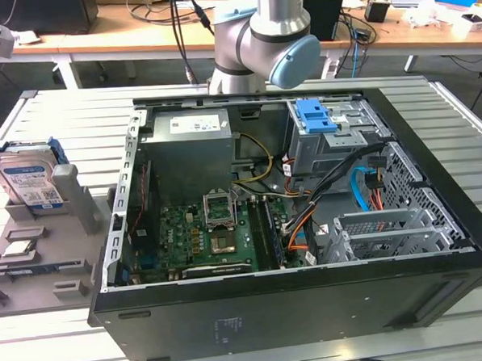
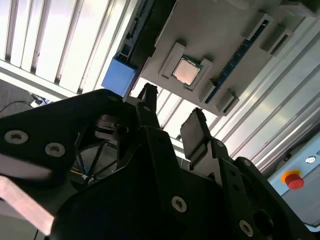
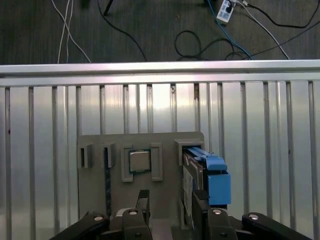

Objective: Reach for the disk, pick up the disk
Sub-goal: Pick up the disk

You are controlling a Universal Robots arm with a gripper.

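"Where's the arm standing?"

"The silver-tubed robot arm with grey joints and a pale-blue cap [image 1: 277, 13] rises at the far edge of the slatted metal table [image 1: 465, 128]."

"And its end?"

"In both wrist views the black two-fingered gripper [image 2: 170, 117] faces the table top. Its fingers [image 3: 143, 200] are spread apart, with nothing between them."

Wooden desks [image 1: 121, 43]; dark, perhaps carpeted, floor [image 3: 150, 35]

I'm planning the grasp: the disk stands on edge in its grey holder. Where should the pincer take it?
Likely across its two flat faces at the free upper edge, coming down from above: the disk stands on edge, its lower part seated in the grey holder.
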